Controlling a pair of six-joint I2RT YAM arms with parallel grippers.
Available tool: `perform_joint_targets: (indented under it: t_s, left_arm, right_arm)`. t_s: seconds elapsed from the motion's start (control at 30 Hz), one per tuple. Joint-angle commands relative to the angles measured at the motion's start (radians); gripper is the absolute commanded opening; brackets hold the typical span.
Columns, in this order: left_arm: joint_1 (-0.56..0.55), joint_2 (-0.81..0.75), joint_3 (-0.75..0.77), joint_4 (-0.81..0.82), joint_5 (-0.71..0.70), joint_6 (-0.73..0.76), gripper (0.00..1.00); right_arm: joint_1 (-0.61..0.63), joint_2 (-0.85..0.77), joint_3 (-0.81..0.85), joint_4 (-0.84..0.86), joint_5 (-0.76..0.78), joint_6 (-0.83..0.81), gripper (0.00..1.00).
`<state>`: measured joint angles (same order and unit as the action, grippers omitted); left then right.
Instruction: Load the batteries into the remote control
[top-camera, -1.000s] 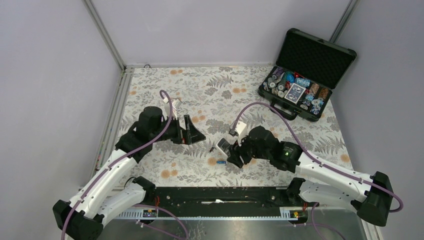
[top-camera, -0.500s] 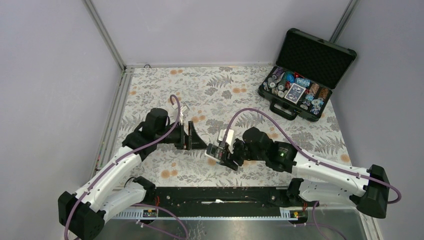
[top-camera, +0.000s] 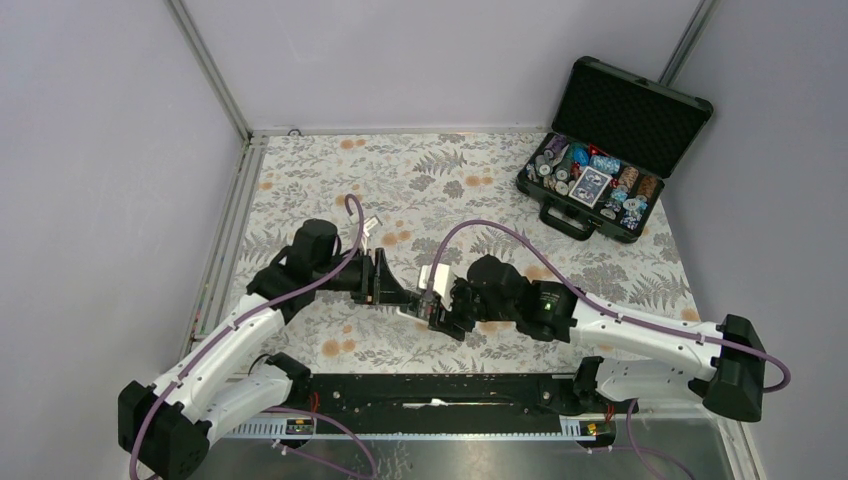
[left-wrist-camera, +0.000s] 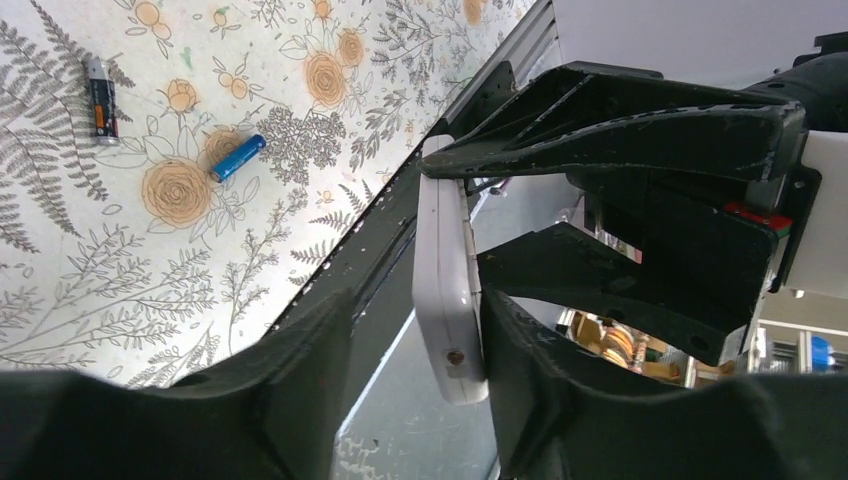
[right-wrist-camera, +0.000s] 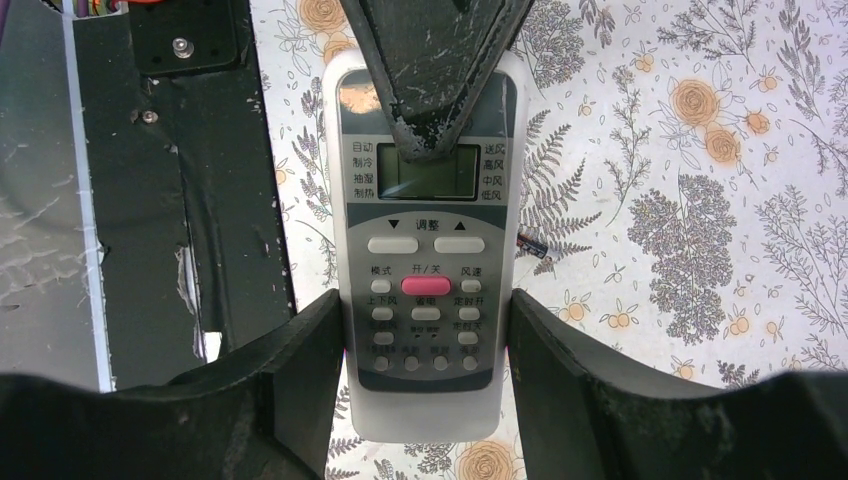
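The white remote control (right-wrist-camera: 422, 250) hangs above the table, buttons and screen facing the right wrist camera. My right gripper (right-wrist-camera: 425, 310) is shut on its long sides at the button end. My left gripper (left-wrist-camera: 415, 320) straddles the other end (left-wrist-camera: 445, 290), which shows edge-on. One of its fingers (left-wrist-camera: 540, 330) touches one face and the other stands off with a gap, so it is open. From the top, both grippers (top-camera: 400, 295) (top-camera: 445, 315) meet near the front middle. Two batteries lie on the cloth, a blue one (left-wrist-camera: 238, 158) and a dark one (left-wrist-camera: 101, 98).
A black case (top-camera: 590, 185) with its foam lid up, holding poker chips and cards, stands at the back right. The black mounting rail (top-camera: 440, 395) runs along the near edge just below the remote. Metal frame posts border the left side of the flowered cloth.
My right arm carried the remote leftward to the left gripper. My left gripper moved right and narrowed its jaws around the remote's far end.
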<state>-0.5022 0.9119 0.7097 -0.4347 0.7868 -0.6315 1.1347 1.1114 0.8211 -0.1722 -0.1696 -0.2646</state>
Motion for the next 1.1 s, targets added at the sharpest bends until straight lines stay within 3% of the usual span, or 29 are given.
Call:
perform_joint_targets:
  t_s: [0.0, 0.23, 0.3, 0.43, 0.6, 0.7, 0.83, 1.07]
  left_arm:
    - [0.005, -0.002, -0.011, 0.060, 0.050, 0.001, 0.45]
    - [0.005, -0.002, -0.032, 0.091, 0.080, -0.011, 0.17]
    - [0.005, -0.002, -0.038, 0.100, 0.090, -0.016, 0.00]
    - [0.005, -0.010, -0.058, 0.147, 0.109, -0.048, 0.00]
    - [0.022, -0.007, -0.078, 0.189, 0.110, -0.101, 0.00]
    - [0.043, -0.011, -0.090, 0.205, 0.111, -0.128, 0.00]
    - [0.074, -0.017, -0.105, 0.230, 0.125, -0.174, 0.00]
    - [0.123, -0.022, -0.174, 0.392, 0.178, -0.348, 0.00]
  right_arm:
    - [0.016, 0.006, 0.052, 0.052, 0.039, -0.025, 0.00]
    - [0.022, 0.016, 0.061, 0.052, 0.080, -0.039, 0.00]
    - [0.025, 0.013, 0.061, 0.052, 0.087, -0.046, 0.00]
    - [0.031, 0.008, 0.061, 0.047, 0.099, -0.063, 0.07]
    - [0.050, -0.017, 0.043, 0.035, 0.110, -0.105, 0.52]
    - [0.074, -0.050, 0.027, 0.034, 0.140, -0.139, 0.70]
    - [0.112, -0.094, 0.008, 0.037, 0.200, -0.190, 0.77]
    - [0.193, -0.141, -0.050, 0.080, 0.276, -0.304, 0.80]
